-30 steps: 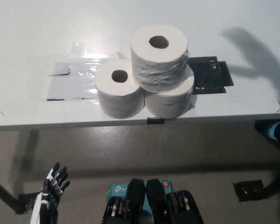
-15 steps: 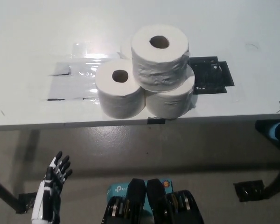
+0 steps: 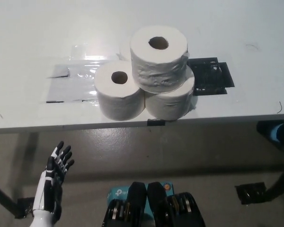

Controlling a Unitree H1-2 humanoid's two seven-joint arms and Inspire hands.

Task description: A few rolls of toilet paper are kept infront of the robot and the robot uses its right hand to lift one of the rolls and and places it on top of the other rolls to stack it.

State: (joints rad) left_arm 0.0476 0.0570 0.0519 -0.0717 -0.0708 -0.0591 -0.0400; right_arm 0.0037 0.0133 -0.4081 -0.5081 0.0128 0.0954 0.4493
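Top roll [image 3: 159,57] sits on lower rolls [image 3: 119,94] nr table edge [image 3: 217,118]; any bump could topple stack. Left hand [image 3: 51,189] low, fingers spread, empty. Right hand not in view.

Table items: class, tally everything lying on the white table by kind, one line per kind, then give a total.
White toilet paper rolls: 3 clearly seen, namely the top roll, the front-left roll and the front-right roll; a sliver behind may be another.
Black flat patch: 1
Clear shiny plastic sheet: 1
Total: 5
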